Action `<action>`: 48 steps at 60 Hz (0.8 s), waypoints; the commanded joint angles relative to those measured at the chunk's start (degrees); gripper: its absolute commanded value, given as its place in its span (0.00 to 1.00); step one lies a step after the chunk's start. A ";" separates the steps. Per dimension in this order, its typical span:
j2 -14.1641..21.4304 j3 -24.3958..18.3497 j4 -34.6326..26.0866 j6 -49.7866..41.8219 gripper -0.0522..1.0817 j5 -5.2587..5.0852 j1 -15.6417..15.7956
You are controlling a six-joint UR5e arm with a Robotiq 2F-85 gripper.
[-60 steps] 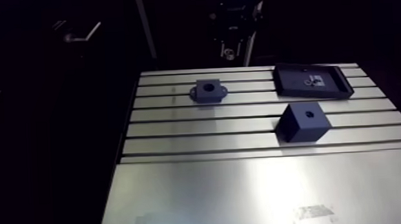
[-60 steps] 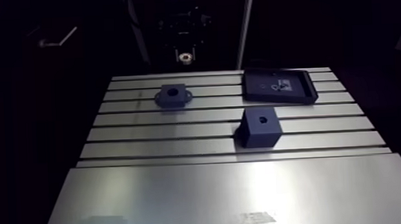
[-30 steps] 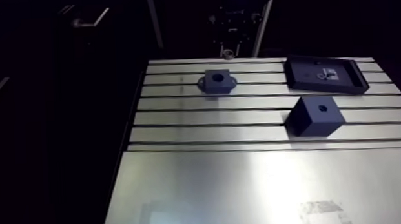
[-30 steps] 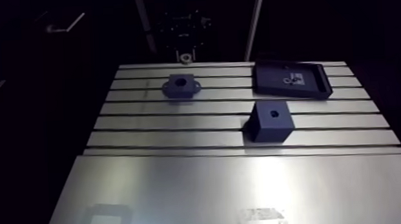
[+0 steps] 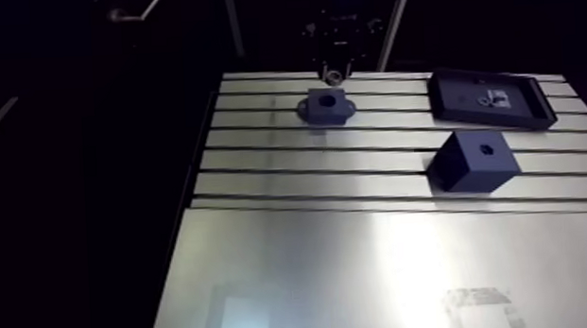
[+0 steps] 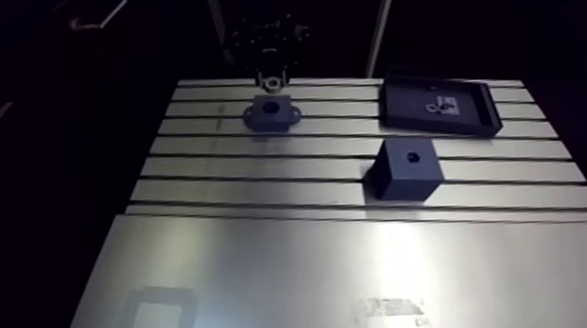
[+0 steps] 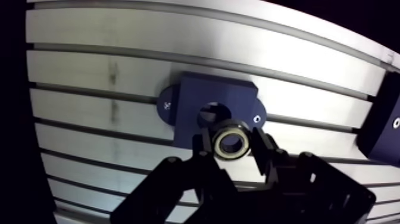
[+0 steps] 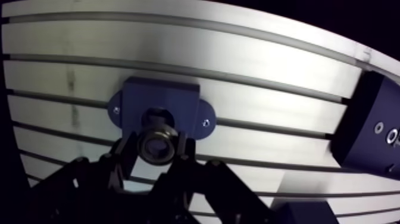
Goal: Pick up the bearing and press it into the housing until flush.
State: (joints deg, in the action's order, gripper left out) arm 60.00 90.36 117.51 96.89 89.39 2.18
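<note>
Gripper pinching the bearing, poised over the housing, upper centre of the arm view, slotted table

- Arm view: set high and well back over the near end of the table, facing down its length; takes in the housing, the dark block and the tray together.
- Wrist view: set close above the housing, looking down past the gripper clamped on the bearing; catches many slots.
- Shared by both: housing, gripper, an edge of the block, the slots between.
- Each view doubled, two eyes slightly apart.
</note>
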 commanded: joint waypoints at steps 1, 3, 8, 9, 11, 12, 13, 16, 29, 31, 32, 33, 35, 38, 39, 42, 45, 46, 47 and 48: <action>-1.05 0.04 0.14 -0.08 0.62 0.04 0.46; -1.23 0.11 0.44 -0.08 0.62 0.11 0.46; -1.65 0.04 1.70 0.09 0.62 0.37 0.46; -1.84 0.04 2.24 0.10 0.62 0.39 0.46; -2.02 0.04 2.40 0.10 0.62 0.46 0.46; -2.12 -0.04 2.42 0.10 0.62 0.47 0.46; -2.12 -0.04 2.42 0.10 0.62 0.47 0.46; -2.22 -0.05 2.42 0.10 0.62 0.39 0.55; -2.93 0.04 2.42 0.10 0.62 0.31 0.64; -2.93 0.04 2.42 0.10 0.62 0.38 0.64; -2.93 0.04 2.42 0.10 0.62 0.38 0.64; -3.00 0.04 2.42 0.10 0.62 0.39 0.64; -3.09 0.04 2.42 0.10 0.62 0.39 0.64; -3.10 0.04 2.42 0.10 0.62 0.39 0.64; -3.10 0.04 2.42 0.10 0.62 0.31 0.64; -3.10 0.04 2.42 0.10 0.62 0.30 0.64; -3.10 0.11 2.42 0.10 0.62 0.22 0.64; -3.10 0.12 2.42 0.10 0.62 0.14 0.64; -3.10 0.12 2.42 0.10 0.62 0.14 0.64; -3.10 0.12 2.42 0.10 0.62 0.14 0.64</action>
State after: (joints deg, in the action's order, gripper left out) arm 57.02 90.40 119.91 96.98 89.71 2.79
